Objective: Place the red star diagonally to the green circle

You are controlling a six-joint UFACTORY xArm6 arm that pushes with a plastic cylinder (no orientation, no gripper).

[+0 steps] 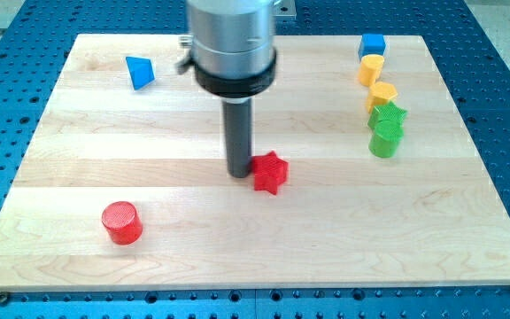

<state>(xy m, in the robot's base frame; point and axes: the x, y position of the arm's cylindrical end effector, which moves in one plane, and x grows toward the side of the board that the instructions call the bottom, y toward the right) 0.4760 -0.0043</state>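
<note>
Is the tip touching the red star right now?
Touching. In the camera view my tip sits directly against the left side of the red star, with no board visible between them.

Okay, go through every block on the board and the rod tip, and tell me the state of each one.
My tip: down at the board, against the red star's left side.
Red star: mid-board.
Green circle: touching green star.
Yellow blocks: lined up in the right column.
Blue cube: top right.
Blue triangle: alone.
Red cylinder: alone.
</note>
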